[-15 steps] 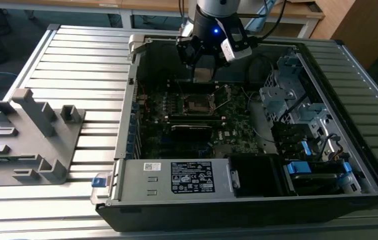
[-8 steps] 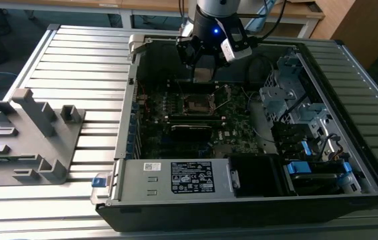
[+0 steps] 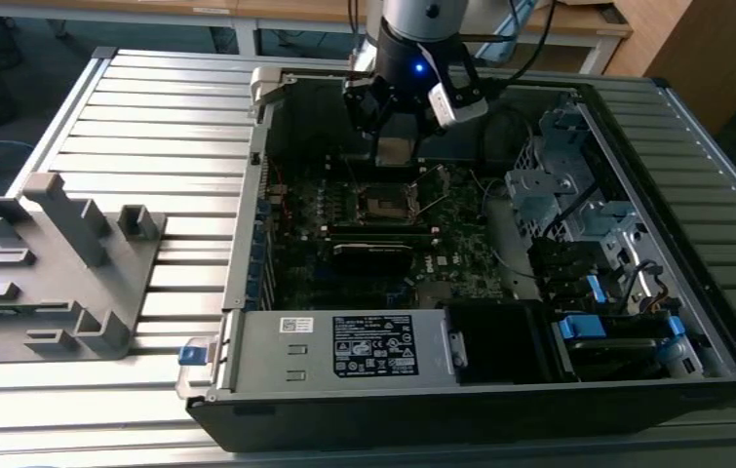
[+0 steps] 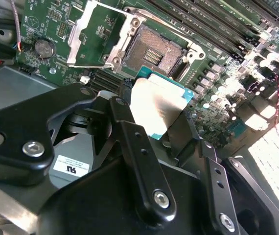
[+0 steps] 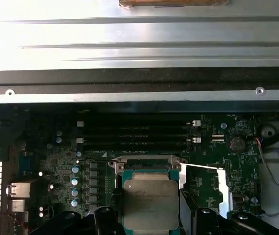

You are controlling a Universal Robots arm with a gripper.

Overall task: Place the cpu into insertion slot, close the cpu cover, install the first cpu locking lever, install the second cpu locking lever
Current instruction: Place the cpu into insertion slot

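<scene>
My gripper (image 3: 395, 146) hangs inside the open computer case, shut on the cpu (image 3: 394, 151), a flat square chip with a grey metal top. In both wrist views the cpu (image 4: 156, 105) (image 5: 150, 198) sits between the black fingers (image 4: 129, 127), held a little above the motherboard. The insertion slot (image 4: 154, 51) (image 3: 385, 203) lies just beyond the chip, its dark centre bare. Part of its metal rim (image 5: 144, 160) peeks out behind the chip. The cpu cover (image 4: 126, 39) (image 5: 222, 188), a silver windowed frame, stands swung open beside the slot.
The case wall (image 3: 253, 195) and a drive cage (image 3: 562, 195) flank the board. A power supply (image 3: 368, 346) fills the case's front. Long memory slots (image 5: 134, 137) run beside the socket. A grey fixture (image 3: 56, 263) stands on the slatted table at the exterior view's left.
</scene>
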